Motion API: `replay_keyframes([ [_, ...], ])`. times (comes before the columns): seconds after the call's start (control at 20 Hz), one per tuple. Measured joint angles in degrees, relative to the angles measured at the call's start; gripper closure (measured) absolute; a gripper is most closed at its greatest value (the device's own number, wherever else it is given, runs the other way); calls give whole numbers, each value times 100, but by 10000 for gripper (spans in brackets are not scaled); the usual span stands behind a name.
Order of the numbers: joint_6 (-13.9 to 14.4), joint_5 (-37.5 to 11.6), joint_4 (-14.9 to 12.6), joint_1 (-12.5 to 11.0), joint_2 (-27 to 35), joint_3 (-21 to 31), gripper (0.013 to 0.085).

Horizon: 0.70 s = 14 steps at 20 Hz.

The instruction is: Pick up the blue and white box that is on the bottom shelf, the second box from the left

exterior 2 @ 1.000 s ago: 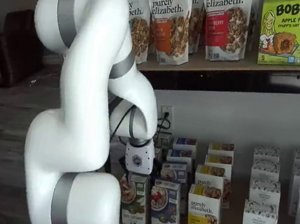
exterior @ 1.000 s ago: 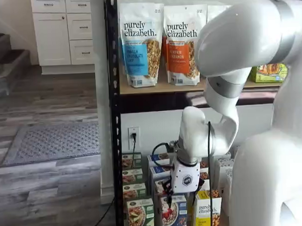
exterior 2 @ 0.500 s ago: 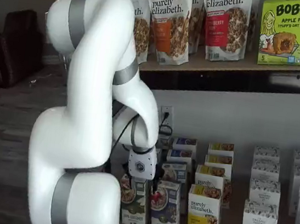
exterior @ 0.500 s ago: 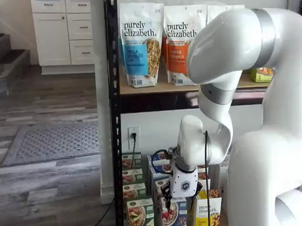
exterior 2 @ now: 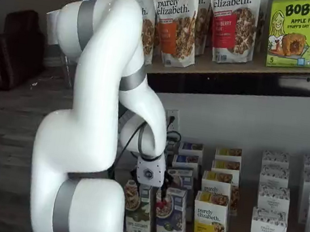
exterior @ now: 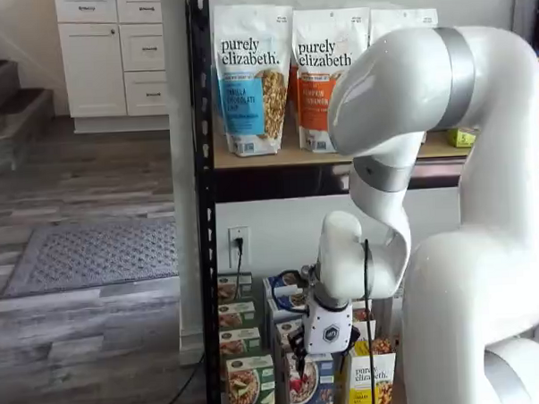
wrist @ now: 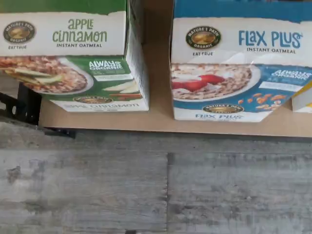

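Observation:
The blue and white box (wrist: 229, 73) stands upright at the front edge of the bottom shelf (wrist: 158, 124). It reads "Flax Plus" and pictures a bowl with red berries. It also shows in both shelf views (exterior: 313, 385) (exterior 2: 172, 216), between a green carton and a yellow one. My gripper (exterior: 301, 362) (exterior 2: 155, 195) hangs just above and in front of the box's top left corner. Only its white body and a bit of black finger show. Nothing is between the fingers, so the gripper is open. The wrist view shows no fingers.
A green Apple Cinnamon carton (wrist: 73, 53) stands just left of the blue one, with a narrow gap between them. A yellow carton (exterior 2: 210, 223) stands to its right, with more rows behind. The black rack post (exterior: 205, 214) is at the left, and granola bags (exterior: 251, 77) sit on the tier above.
The arm has dropped and moved the gripper down and slightly right, closer to the front row of cartons. No carton has moved.

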Motion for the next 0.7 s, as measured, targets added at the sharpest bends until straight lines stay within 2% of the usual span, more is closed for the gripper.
replay_keyframes([
  [0.2,-35,-109,25,-4,140,-93,130],
  [0.45,583,-222,-700,-96,324,-234,130],
  [0.6,752,-138,-902,-126,456,-388,130],
  [0.7,667,-138,-810,-120,541,-471,130],
])
